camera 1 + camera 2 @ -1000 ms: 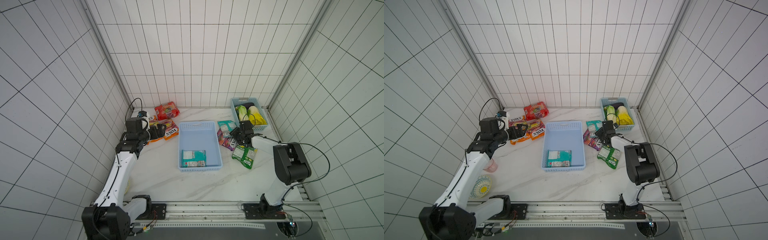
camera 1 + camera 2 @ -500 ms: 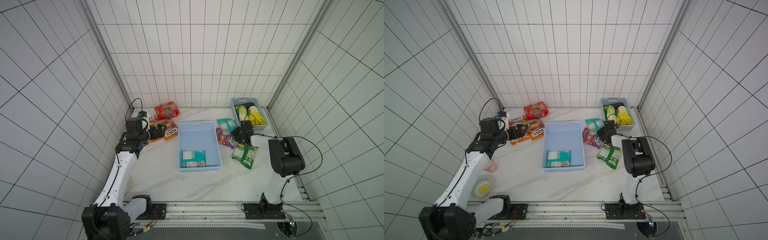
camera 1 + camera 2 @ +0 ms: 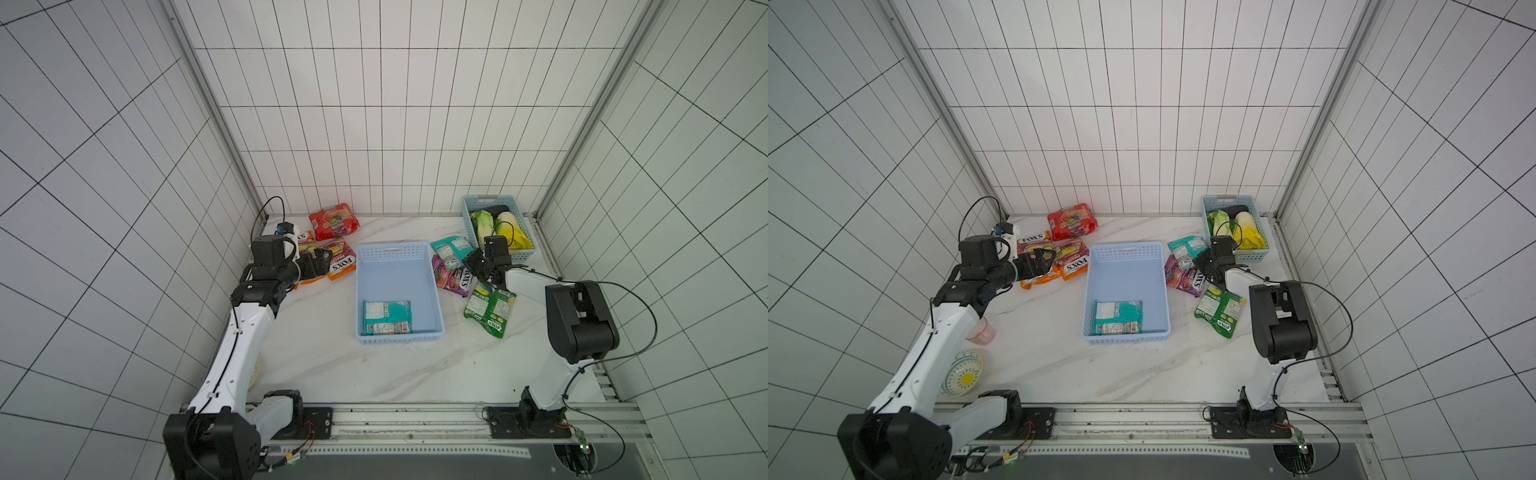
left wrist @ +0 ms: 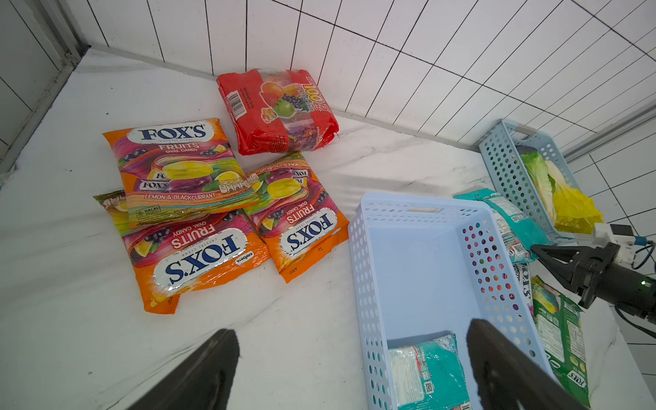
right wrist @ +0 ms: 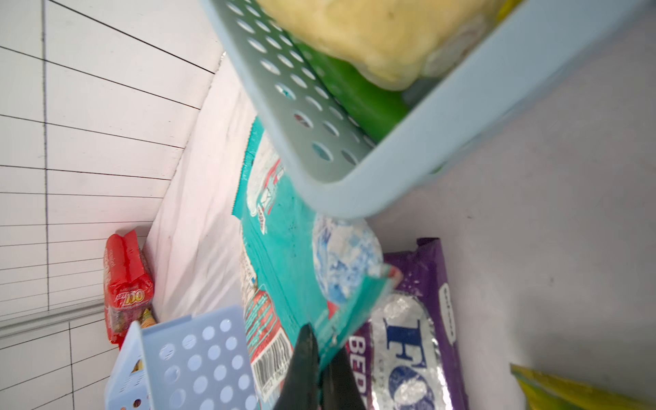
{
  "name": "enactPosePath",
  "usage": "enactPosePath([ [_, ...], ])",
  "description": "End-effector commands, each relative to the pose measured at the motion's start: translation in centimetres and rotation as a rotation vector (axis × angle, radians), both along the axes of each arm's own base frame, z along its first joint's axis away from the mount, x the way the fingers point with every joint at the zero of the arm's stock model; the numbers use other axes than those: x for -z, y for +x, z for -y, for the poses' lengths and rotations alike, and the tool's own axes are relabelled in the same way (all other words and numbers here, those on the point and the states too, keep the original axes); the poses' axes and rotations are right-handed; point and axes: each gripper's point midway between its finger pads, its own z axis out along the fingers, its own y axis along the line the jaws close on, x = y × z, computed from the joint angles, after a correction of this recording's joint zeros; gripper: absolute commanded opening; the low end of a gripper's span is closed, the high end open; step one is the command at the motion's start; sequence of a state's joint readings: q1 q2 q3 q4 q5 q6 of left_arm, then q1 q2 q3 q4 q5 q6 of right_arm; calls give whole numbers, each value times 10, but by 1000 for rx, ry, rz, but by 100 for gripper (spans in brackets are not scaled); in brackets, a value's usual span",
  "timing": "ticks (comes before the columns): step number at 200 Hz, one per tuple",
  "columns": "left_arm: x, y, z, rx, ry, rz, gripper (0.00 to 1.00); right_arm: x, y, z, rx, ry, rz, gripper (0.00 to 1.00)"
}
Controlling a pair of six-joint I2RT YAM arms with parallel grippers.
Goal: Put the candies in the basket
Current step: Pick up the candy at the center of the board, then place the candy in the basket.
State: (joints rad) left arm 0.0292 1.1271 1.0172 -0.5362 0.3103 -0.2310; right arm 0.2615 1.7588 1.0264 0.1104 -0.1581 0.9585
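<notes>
The pale blue basket (image 3: pixel 397 253) (image 3: pixel 1125 249) stands mid-table with one teal candy bag (image 3: pixel 386 318) (image 4: pixel 426 369) inside. To its right lie another teal bag (image 3: pixel 451 251) (image 5: pixel 284 241), a purple bag (image 3: pixel 453 280) (image 5: pixel 415 337) and a green bag (image 3: pixel 488 307). My right gripper (image 3: pixel 473 264) (image 5: pixel 324 351) is shut on a corner of that second teal bag. To the basket's left lie three orange bags (image 3: pixel 343 262) (image 4: pixel 301 216) and a red bag (image 3: pixel 333 216) (image 4: pixel 280 110). My left gripper (image 3: pixel 320 262) (image 4: pixel 349 330) hangs open and holds nothing, above the orange bags.
A smaller blue basket (image 3: pixel 469 224) (image 5: pixel 319 149) with leafy vegetables stands at the back right, close beside my right gripper. A pink cup (image 3: pixel 982 330) and a patterned plate (image 3: pixel 961 374) sit at the front left beside the left arm. Tiled walls close three sides.
My right gripper's jaws have closed onto the teal bag's corner. The left arm has not moved.
</notes>
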Motion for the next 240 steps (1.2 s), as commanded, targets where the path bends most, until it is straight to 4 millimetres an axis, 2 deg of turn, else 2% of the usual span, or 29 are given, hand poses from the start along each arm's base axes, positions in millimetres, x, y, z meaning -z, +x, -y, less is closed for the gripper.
enactPosePath([
  [1, -15, 4, -3, -10, 7, 34, 98, -40, -4, 0, -28, -17, 93, 0],
  [47, -17, 3, -3, -10, 1, 37, 98, -88, -15, -13, -130, -56, 169, 0],
  [104, -15, 3, -2, -4, 1, 38, 98, -134, -38, -30, -266, -75, 239, 0],
  [140, -16, 4, -3, -11, 6, 32, 98, -160, -57, -53, -415, -54, 251, 0],
  [165, -12, 4, -2, -2, 1, 34, 98, -173, -70, -81, -558, -5, 262, 0],
  [186, -16, 5, -4, -12, 3, 32, 98, -177, -77, -97, -638, 19, 232, 0],
  [240, -16, 3, -6, -19, 6, 39, 98, -177, -93, -155, -819, 27, 206, 0],
])
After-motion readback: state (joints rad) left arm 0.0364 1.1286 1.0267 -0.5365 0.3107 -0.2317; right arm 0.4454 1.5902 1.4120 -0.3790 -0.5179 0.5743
